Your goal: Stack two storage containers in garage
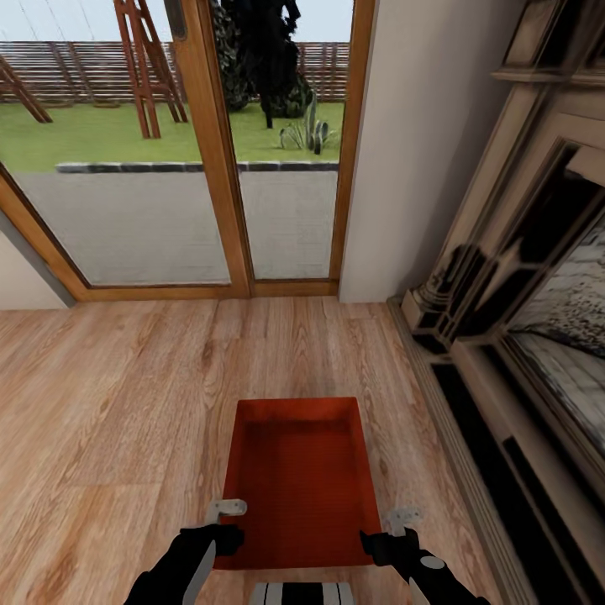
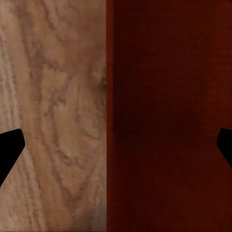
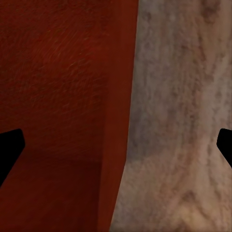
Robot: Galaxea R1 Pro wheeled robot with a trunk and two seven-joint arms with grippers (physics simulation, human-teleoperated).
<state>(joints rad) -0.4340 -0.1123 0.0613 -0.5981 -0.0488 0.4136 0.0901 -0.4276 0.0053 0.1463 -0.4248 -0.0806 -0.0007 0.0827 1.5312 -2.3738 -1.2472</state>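
Wood floor (image 1: 109, 403), claws (image 1: 225, 525) (image 1: 389, 531) straddling container (image 1: 298, 479) walls

Head looks down — wrists close over container (image 1: 300, 479) walls.

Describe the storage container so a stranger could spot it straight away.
Start at the glass door with the honey-coloured wooden frame and come towards the camera across the light wood plank floor. The storage container lies between the left gripper and right gripper. It is the one rust-red, open-topped box.

Home: plank floor (image 1: 109, 403), fireplace (image 1: 521, 277), patio doors (image 1: 210, 143)
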